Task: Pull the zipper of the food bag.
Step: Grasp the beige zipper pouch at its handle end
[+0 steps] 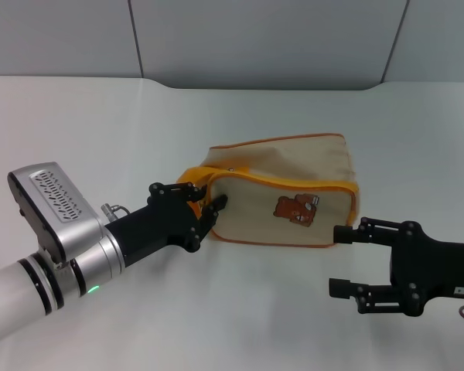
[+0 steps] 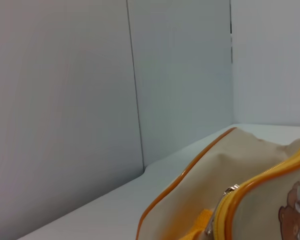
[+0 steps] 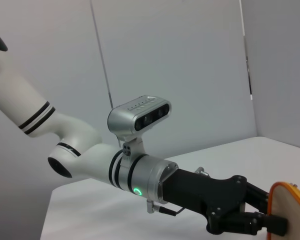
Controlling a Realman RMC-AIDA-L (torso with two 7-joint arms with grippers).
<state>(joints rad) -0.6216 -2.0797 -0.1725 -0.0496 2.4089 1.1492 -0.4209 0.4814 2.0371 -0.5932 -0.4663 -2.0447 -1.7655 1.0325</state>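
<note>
Zipper (image 2: 221,209) pull sits at the food bag's (image 1: 294,189) end, right at the left gripper (image 1: 203,209), whose fingers clench on the orange handle (image 1: 192,176) there. Beyond the fingers stretches soft cream canvas with orange piping. The right gripper (image 1: 344,259) hangs spread open beside the bag's near corner, on the smooth white table (image 1: 240,309).

Food bag (image 1: 290,189) occupies worktop (image 1: 100,116) centre. Left end effector (image 1: 203,210) blocks bag's left end, fingers at orange handle. Right end effector (image 1: 342,259) stands open just off bag's near right corner. Far side and near centre of worktop open for passage. Rear wall panels (image 1: 255,39) bound far edge.
</note>
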